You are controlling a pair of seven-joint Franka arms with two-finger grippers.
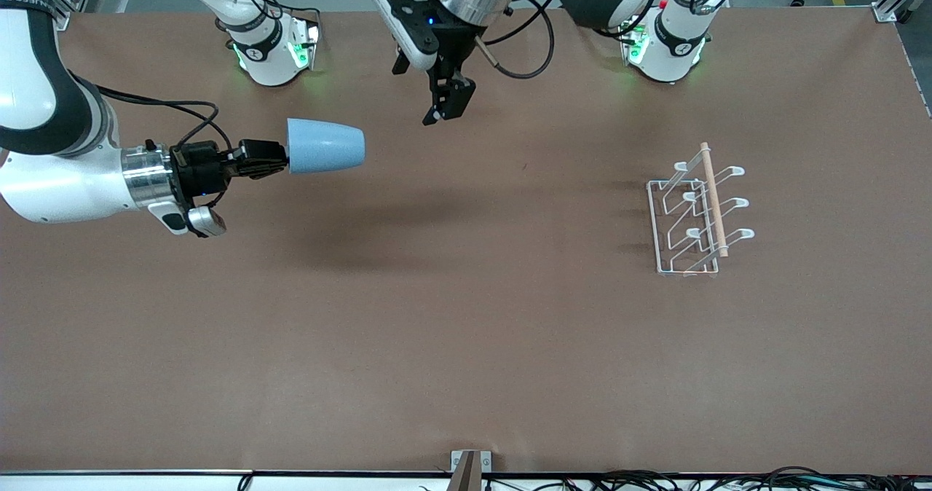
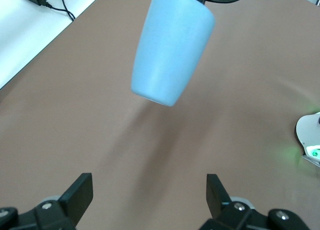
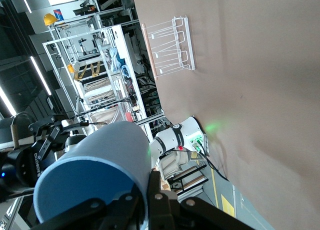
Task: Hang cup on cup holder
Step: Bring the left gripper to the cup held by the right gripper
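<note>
Right pincer (image 1: 280, 162) clamped on cup (image 1: 325, 146) rim, midair; left pincer (image 1: 445, 105) jaws apart, empty.

Bright, even overhead light filled the scene. A soft, blurred shadow lay on the table (image 1: 466, 345) beneath the right gripper (image 1: 273, 159) and its cup (image 1: 325, 146). Green base lights glowed; focus stayed sharp.

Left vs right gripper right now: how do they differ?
The right gripper is shut on the cup, holding it sideways in the air above the table; the left gripper is open and holds nothing. The right gripper points level toward the left arm's side of the table, where the cup holder stands; the left gripper points down. Both hang above bare table, clear of the cup holder.
</note>
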